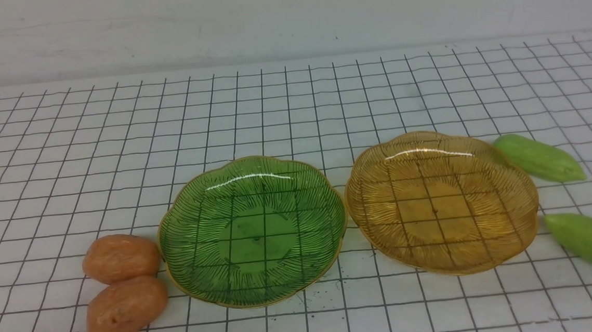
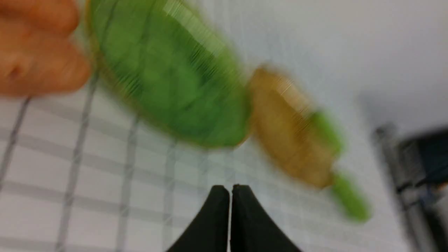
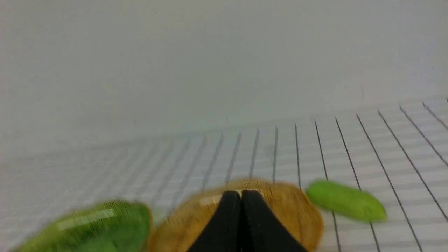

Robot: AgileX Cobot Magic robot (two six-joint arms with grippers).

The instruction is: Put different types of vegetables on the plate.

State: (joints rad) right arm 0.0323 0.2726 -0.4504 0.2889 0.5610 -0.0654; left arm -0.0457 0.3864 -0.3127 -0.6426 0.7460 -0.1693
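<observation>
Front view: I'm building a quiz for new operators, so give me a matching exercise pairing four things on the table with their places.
1. green plate
2. amber plate
3. nearer potato
4. farther gourd

A. on the table, right of the amber plate
B. empty, left of the other plate
C. on the table, left of the green plate
D. empty, right of the other plate

Pairs: 1-B, 2-D, 3-C, 4-A.
</observation>
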